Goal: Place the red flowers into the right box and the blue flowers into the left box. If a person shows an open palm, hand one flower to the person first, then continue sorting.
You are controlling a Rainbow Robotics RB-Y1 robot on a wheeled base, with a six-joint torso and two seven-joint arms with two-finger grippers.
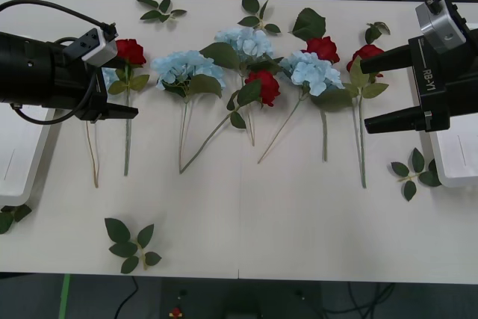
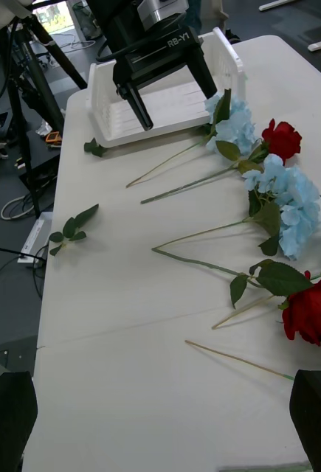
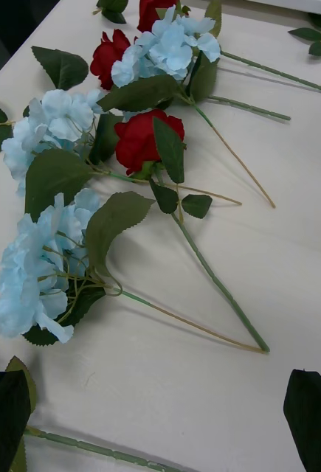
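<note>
**Both end effectors held open over a row of unsorted flowers**

Nearest the camera in the front view, a loose leaf sprig point(image 1: 131, 243) is seen on the white counter point(image 1: 299, 222) at the lower left, and a second sprig point(image 1: 414, 172) lies at the right, just beside the right box point(image 1: 457, 166). The left box point(image 1: 19, 155) is seen at the left edge, partly under the left arm.

Across the middle of the frame, the flowers are laid in a row with stems pointing toward the camera. The blue flowers point(image 1: 187, 69) are spread from left of centre to right of centre; the red flowers point(image 1: 263, 86) are set among them, one rose point(image 1: 131, 51) at the left by the left end effector and one point(image 1: 364, 57) at the right. All flowers are on the counter; none is in a box.

The left end effector point(image 1: 112, 104) is held at the left of the frame, its black fingers apart and nothing gripped. The right end effector point(image 1: 385, 91) is held at the right, fingers spread wide and empty.

At the far edge, more leaf sprigs point(image 1: 161, 10) are seen on the counter.
</note>
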